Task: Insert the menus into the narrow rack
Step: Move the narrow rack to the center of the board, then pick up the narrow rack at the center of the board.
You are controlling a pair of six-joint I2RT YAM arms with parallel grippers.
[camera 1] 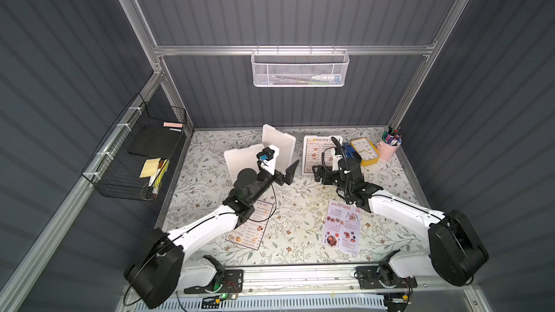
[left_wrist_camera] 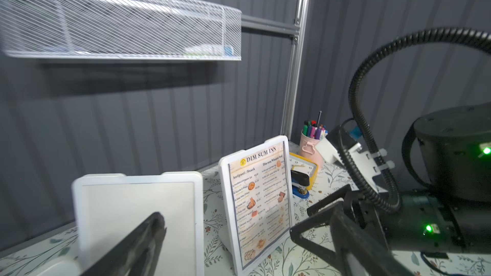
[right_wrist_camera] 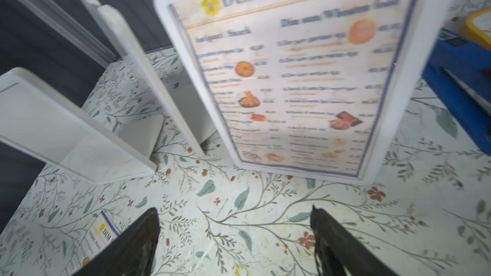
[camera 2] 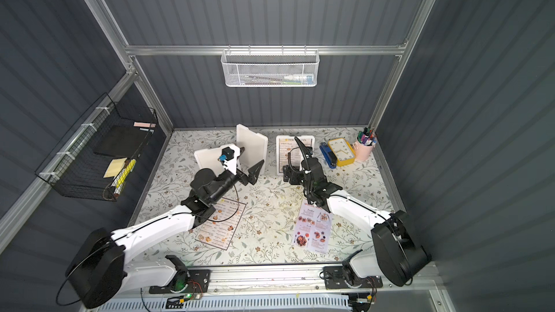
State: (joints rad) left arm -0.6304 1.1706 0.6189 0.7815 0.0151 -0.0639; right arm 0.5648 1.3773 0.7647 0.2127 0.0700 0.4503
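- While my left gripper (camera 1: 286,175) hangs empty, jaws apart, beside the blank holders (camera 1: 282,145), the black-bordered menu (camera 1: 250,232) lies flat on the counter (camera 1: 300,205) behind it. It's half under that forearm, long axis angled toward the front edge.
- Next, the lavender menu (camera 1: 342,229) lies flat just beside my right forearm, so the right arm is nearer.
- My right gripper (right_wrist_camera: 235,237), spread and empty, faces the standing menu (right_wrist_camera: 292,80).

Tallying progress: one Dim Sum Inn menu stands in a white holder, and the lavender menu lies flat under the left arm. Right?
Not quite: in both top views the lavender menu lies flat beside the right arm; a second Dim Sum Inn menu is what lies under the left arm. The rest holds.
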